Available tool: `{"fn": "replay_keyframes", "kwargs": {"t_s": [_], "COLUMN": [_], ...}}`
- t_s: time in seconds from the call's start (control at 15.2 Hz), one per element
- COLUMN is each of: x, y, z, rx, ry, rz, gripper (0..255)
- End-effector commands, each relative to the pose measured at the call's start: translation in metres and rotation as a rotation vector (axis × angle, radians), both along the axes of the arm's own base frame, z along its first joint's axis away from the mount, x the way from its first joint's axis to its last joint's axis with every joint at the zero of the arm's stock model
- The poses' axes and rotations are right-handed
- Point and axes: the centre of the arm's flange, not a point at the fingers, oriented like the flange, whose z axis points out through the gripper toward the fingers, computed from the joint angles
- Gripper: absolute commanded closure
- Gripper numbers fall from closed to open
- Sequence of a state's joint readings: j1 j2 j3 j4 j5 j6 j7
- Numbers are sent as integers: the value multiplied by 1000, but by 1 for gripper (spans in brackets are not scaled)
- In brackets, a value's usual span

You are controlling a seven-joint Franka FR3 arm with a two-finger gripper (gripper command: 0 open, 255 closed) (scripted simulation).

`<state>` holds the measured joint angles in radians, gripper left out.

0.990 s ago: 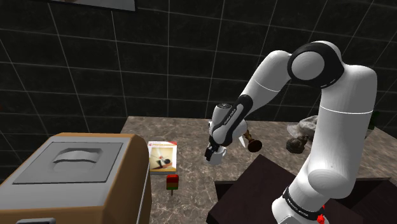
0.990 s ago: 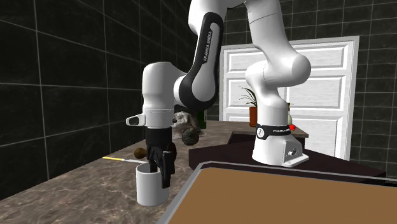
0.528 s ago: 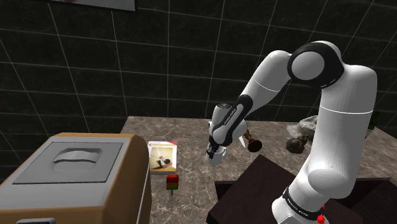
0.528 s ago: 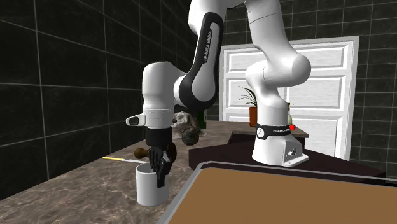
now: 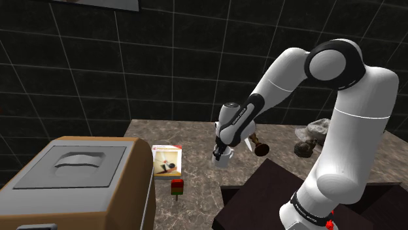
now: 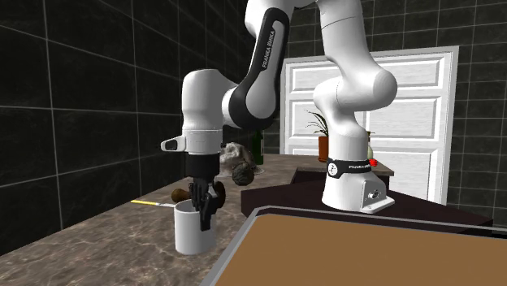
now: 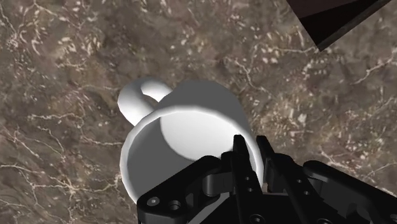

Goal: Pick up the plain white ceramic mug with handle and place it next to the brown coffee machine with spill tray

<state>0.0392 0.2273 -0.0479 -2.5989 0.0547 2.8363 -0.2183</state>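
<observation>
Mug [image 7: 191, 121]: white, rigid, probably slippery, breakable; near bench [image 7: 63, 63] middle.
Grip: rim wall is clamped by gripper [image 7: 252, 153], opposite handle [image 7: 135, 102].

White lettering reading "FRANKA EMIKA" runs along the arm's dark forearm [image 6: 264, 61].

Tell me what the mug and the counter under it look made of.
The mug: plain white, smooth, softly shaded, possibly glazed ceramic, though the render leaves it open. The counter: polished brown stone, marble-like, going by its pale veins.
</observation>
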Motion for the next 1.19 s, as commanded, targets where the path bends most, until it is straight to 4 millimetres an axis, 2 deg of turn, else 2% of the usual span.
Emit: {"fn": "replay_keyframes", "kwargs": {"t_s": [0.0,1.12], "x": [1,1], "y": [0,0], "z": [11,101], "rx": [0,0], "ry": [0,0], "rz": [0,0], "gripper": [255,255]}}
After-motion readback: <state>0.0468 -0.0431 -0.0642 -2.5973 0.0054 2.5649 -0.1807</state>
